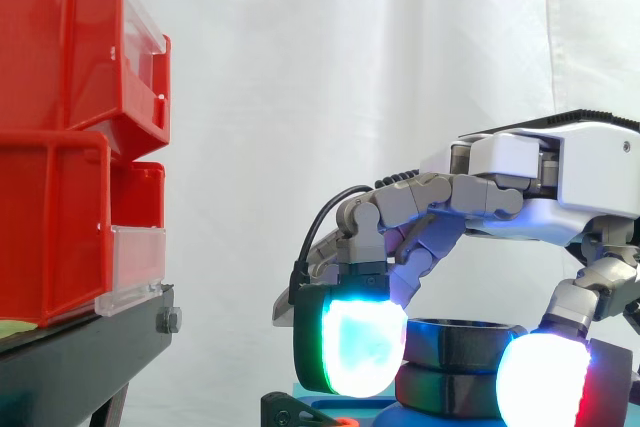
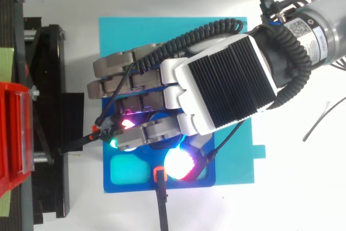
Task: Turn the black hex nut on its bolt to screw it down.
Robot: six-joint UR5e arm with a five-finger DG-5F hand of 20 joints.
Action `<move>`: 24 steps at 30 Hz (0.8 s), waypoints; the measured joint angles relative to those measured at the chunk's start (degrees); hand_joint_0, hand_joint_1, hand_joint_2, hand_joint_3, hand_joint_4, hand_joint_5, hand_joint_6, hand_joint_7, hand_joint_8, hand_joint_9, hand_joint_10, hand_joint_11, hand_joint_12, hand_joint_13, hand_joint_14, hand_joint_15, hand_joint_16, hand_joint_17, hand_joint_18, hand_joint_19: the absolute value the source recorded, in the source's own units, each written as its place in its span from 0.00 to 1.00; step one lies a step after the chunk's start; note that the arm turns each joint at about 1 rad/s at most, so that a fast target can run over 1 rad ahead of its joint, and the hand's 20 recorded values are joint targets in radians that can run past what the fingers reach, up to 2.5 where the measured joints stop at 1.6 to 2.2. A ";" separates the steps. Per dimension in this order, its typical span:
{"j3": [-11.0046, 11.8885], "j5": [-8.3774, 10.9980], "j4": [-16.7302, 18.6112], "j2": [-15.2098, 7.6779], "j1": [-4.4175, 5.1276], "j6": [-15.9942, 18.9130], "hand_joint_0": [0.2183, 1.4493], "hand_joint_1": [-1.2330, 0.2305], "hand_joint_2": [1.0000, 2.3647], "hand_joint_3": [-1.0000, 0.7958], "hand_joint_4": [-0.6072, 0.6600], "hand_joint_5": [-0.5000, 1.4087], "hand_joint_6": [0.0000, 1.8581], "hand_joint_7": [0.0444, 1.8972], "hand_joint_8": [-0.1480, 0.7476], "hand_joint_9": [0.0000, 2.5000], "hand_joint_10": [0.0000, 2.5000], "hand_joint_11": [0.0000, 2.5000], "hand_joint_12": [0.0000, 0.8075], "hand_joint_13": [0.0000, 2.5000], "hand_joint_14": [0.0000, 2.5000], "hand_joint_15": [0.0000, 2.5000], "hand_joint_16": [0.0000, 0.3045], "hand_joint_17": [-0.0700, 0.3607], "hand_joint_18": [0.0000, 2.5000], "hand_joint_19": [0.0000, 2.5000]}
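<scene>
Though contact is unclear, the robot hand [image 1: 585,182] encircles the black hex nut [image 1: 462,343].

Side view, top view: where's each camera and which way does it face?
Side view: beside the work, level across it; hand enters from the right, fingers curled round the black hex nut.
Top view: overhead, looking down on the cyan mat; arm enters from the upper right.
Shared: hand, red bins, black stand.

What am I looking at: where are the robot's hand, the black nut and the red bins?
hand [image 1: 590,172]: side view, its white back.
black hex nut [image 1: 462,340]: side view, its side.
red bins [image 1: 55,47]: side view, upper bin's wall.
</scene>
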 measured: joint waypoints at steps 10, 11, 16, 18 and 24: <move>-0.01 0.01 -0.31 0.00 0.04 0.04 0.26 0.39 0.00 0.28 0.62 0.25 0.27 0.75 0.51 0.36 0.01 0.12 0.49 0.21 0.00 0.08 0.17 0.43 0.14 0.15; -0.01 0.00 -0.31 0.01 0.06 0.04 0.25 0.40 0.00 0.28 0.62 0.25 0.27 0.76 0.51 0.36 0.01 0.12 0.49 0.21 0.00 0.08 0.17 0.43 0.14 0.15; 0.01 -0.01 -0.31 0.00 0.09 0.08 0.22 0.44 0.00 0.28 0.63 0.25 0.27 0.73 0.52 0.36 0.00 0.12 0.51 0.21 0.00 0.07 0.18 0.45 0.14 0.15; 0.01 0.00 -0.31 0.01 0.09 0.08 0.21 0.45 0.00 0.28 0.63 0.25 0.27 0.73 0.53 0.36 0.00 0.12 0.51 0.22 0.00 0.08 0.18 0.45 0.14 0.15; -0.02 0.07 -0.34 0.03 0.26 0.15 0.20 0.46 0.00 0.28 0.63 0.25 0.27 0.72 0.53 0.36 0.00 0.11 0.52 0.22 0.00 0.08 0.19 0.46 0.15 0.15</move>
